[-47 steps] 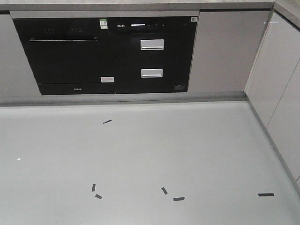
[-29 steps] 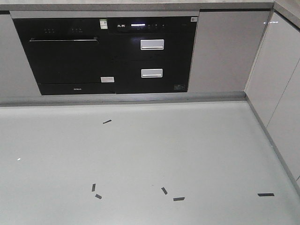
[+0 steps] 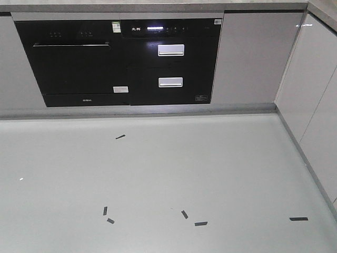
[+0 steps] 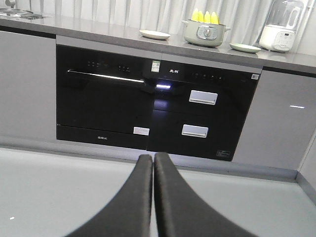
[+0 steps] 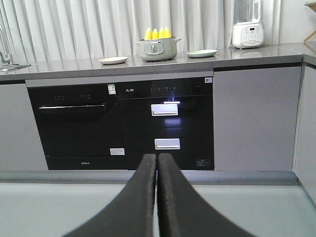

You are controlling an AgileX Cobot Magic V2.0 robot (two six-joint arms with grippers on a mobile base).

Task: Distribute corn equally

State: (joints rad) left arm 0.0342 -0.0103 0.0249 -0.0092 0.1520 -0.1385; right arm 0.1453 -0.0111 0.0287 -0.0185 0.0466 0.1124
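Observation:
Several yellow corn cobs stand upright in a grey-green pot on the counter; the same corn and pot show in the left wrist view. A cream plate lies left of the pot, a green plate right of it. My left gripper is shut with nothing in it, at about counter height and far from the counter. My right gripper is also shut and empty. Neither gripper appears in the front view.
Black built-in appliances fill the cabinet front below the counter. A white rice cooker stands at the counter's right end. Grey cabinets run along the right side. Black tape marks dot the grey floor.

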